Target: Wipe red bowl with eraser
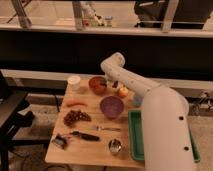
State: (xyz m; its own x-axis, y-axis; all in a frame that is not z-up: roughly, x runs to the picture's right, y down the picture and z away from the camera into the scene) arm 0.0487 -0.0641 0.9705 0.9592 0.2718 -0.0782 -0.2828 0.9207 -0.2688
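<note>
The red bowl (96, 85) stands at the back of the wooden table (90, 150), right of a white cup (74, 81). My white arm bends down from its elbow (113, 63), and the gripper (105, 82) hangs shut over the bowl's right rim. Something dark shows at the gripper's tip. I cannot tell whether it is the eraser, and no eraser shows anywhere else on the table.
The purple bowl (111, 106) sits mid-table with an orange fruit (122, 92) behind it. Also there: an orange vegetable (76, 103), dark grapes (75, 117), a black-handled tool (82, 135), a metal cup (115, 146) and a green tray (134, 136) at the right edge.
</note>
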